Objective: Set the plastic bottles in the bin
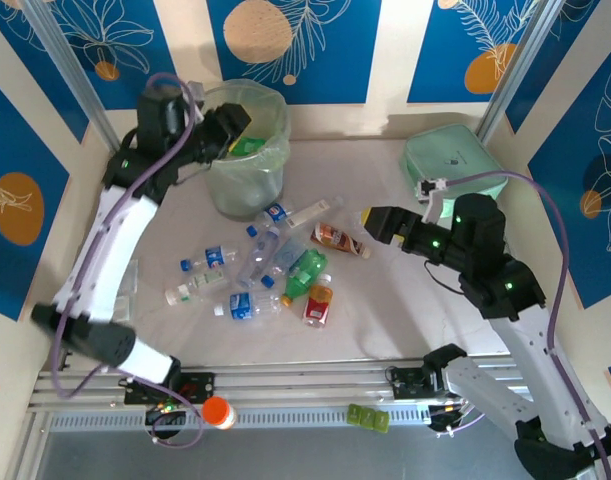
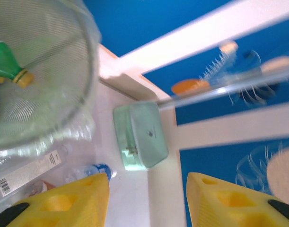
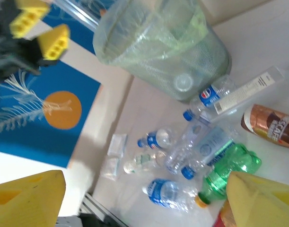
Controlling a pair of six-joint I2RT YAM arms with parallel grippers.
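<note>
The pale-green bin with its clear liner stands at the back left of the table. A green bottle with a yellow cap lies inside it. My left gripper hovers over the bin's left rim; in its wrist view the yellow jaws of that gripper stand open, nothing between them. Several plastic bottles lie scattered mid-table: clear ones with blue labels, a green one, a red one and a brown-labelled one. My right gripper hangs open to their right, empty.
A flat mint-green case lies at the back right corner. Small clear packets lie by the left wall. An orange cap and a green piece sit on the front rail.
</note>
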